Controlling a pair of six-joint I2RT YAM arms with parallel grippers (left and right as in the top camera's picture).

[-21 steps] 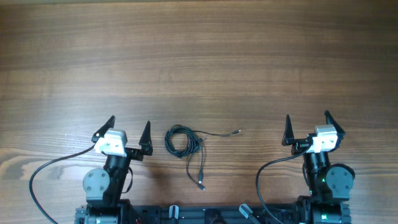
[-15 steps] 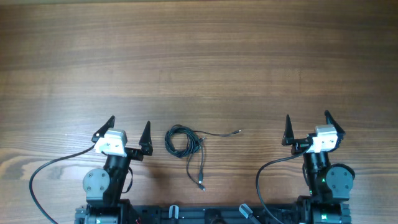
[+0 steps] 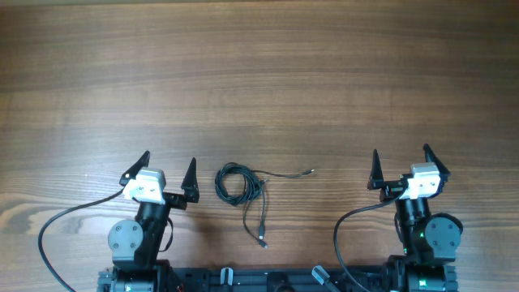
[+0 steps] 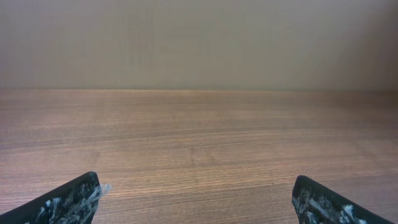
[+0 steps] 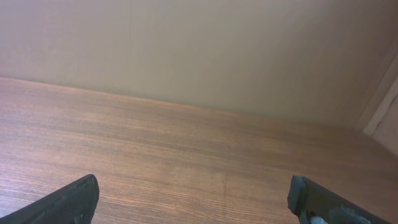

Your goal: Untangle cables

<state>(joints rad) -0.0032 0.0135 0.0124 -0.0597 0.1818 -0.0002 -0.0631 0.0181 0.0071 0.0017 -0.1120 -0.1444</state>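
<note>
I expect the thin dark grey-black cables [image 3: 253, 186] to be very light, limp and slippery, and a careless pull would likely drag the whole clump. The best holds look like the two loose tails near their small metallic plug ends [image 3: 310, 171], not the coil. The bundle is a small round coil with one tail running right and another toward the robot base. It lies on the brown wooden table [image 3: 259, 73] between the arms, nearer the left tool [image 3: 169, 157]. That tool and the right tool [image 3: 401, 150] both stand spread wide, holding nothing.
</note>
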